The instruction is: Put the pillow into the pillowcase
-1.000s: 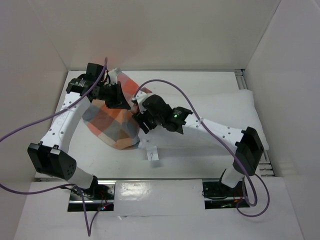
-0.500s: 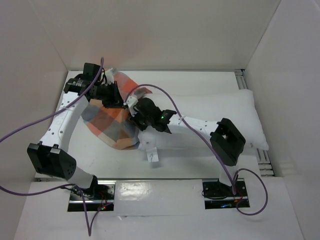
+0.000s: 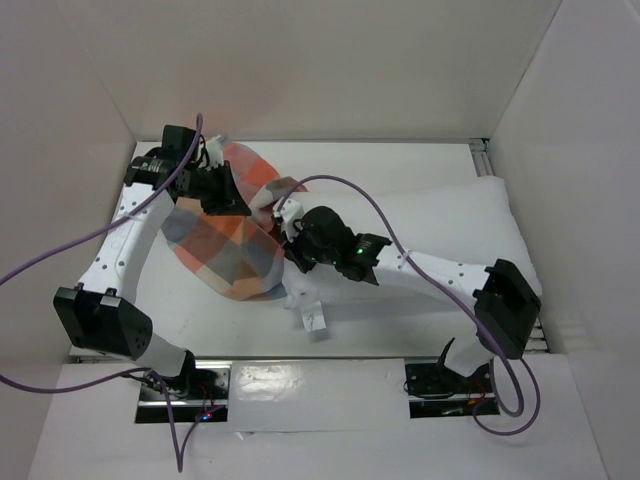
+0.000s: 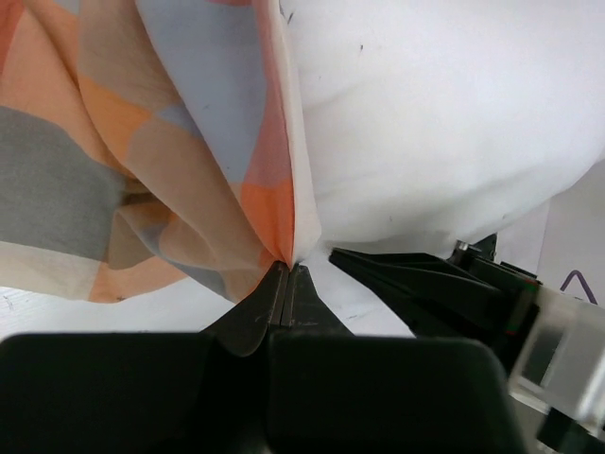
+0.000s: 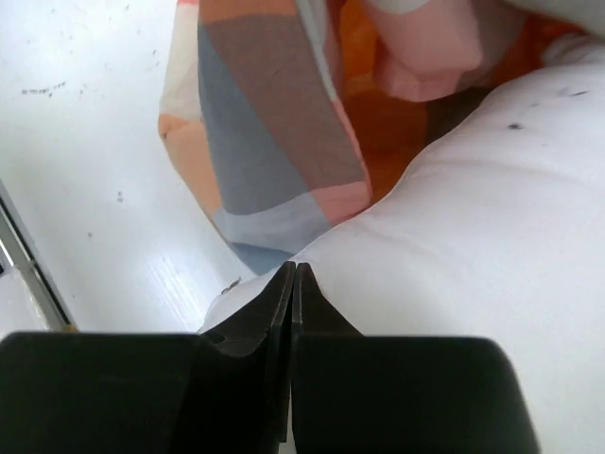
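The checked pillowcase [image 3: 225, 250] lies bunched at the left of the table, its mouth facing right. My left gripper [image 3: 243, 208] is shut on the hem of that mouth; in the left wrist view the orange and blue cloth [image 4: 189, 142] rises straight from the closed tips [image 4: 286, 265]. The white pillow [image 3: 450, 225] stretches from the right wall to the pillowcase mouth, its tag [image 3: 315, 322] hanging at the near corner. My right gripper [image 3: 292, 262] is shut on the pillow's left end, the tips [image 5: 294, 267] pinching white fabric [image 5: 473, 218] just short of the pillowcase [image 5: 274, 142].
White walls enclose the table on three sides. A metal rail [image 3: 485, 160] runs along the right edge behind the pillow. Purple cables [image 3: 350, 190] loop over both arms. My right gripper's black fingers [image 4: 416, 284] sit close beside the left gripper.
My right gripper has gone from open to shut at the pillow's left end. Its arm swung in toward the pillowcase, then drew back slightly. The left gripper has kept its hold.
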You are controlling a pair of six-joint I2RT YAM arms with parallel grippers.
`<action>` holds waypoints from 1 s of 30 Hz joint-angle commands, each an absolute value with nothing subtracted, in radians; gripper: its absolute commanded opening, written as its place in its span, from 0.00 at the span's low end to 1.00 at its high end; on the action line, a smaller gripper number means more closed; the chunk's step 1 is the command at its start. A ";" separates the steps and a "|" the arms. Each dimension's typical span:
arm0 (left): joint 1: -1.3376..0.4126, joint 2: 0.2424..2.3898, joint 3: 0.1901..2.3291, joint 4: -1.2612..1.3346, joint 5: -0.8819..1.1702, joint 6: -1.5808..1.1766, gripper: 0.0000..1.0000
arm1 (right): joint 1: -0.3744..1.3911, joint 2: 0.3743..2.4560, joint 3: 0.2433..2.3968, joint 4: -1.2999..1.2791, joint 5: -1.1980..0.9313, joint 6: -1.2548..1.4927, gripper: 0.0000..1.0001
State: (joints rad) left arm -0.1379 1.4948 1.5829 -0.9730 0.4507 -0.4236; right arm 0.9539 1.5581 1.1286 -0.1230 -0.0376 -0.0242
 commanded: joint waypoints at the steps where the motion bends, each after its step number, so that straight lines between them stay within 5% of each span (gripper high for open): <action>1: -0.130 1.485 1.586 -0.965 0.468 -0.414 0.00 | 0.962 1.528 1.118 -0.110 0.023 -0.015 0.00; 5: -0.130 1.485 1.586 -0.965 0.468 -0.414 0.00 | 0.962 1.638 1.210 -0.159 0.037 -0.057 0.24; 8: -0.130 1.462 1.566 -0.965 0.468 -0.414 0.00 | 0.962 1.713 1.281 -0.173 -0.004 -0.093 0.59; 11: -0.130 1.441 1.555 -0.965 0.477 -0.414 0.00 | 0.962 1.764 1.322 -0.173 -0.005 -0.112 0.69; 17: -0.130 1.431 1.537 -0.965 0.477 -0.405 0.00 | 0.953 1.842 1.364 -0.123 -0.005 -0.132 0.71; 23: -0.121 1.431 1.546 -0.965 0.477 -0.396 0.00 | 0.934 1.861 1.364 -0.061 -0.112 -0.143 0.65; 27: -0.121 1.431 1.546 -0.974 0.468 -0.396 0.00 | 0.934 1.833 1.329 0.007 -0.121 -0.115 0.36; 28: -0.121 1.440 1.546 -0.974 0.468 -0.396 0.00 | 0.934 1.821 1.290 0.027 -0.104 -0.100 0.13; 30: -0.121 1.440 1.546 -0.974 0.468 -0.396 0.00 | 0.934 1.798 1.266 0.043 -0.104 -0.087 0.04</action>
